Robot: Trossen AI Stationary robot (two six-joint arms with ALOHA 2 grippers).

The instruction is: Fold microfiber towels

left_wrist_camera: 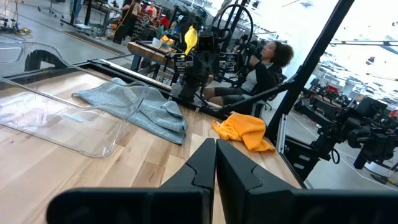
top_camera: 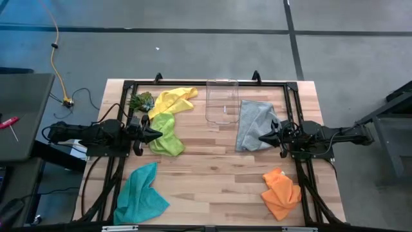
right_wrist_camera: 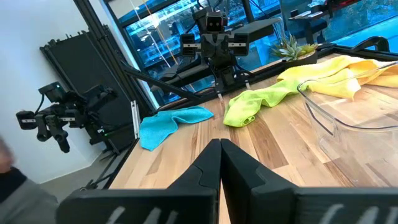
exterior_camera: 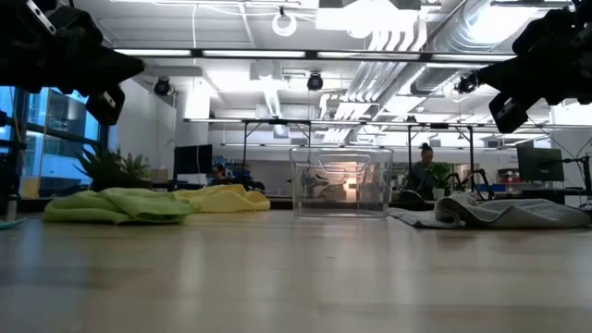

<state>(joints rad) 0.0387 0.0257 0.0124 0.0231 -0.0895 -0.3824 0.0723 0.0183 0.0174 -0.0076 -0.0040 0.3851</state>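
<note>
High view shows my left gripper and right gripper both pressed together, empty, with light, limp towels around: teal and orange near, lime and grey mid-table, yellow far; I'd pinch corners.

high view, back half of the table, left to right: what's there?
leafy clump → yellow towel → clear plastic box → grey towel
</note>
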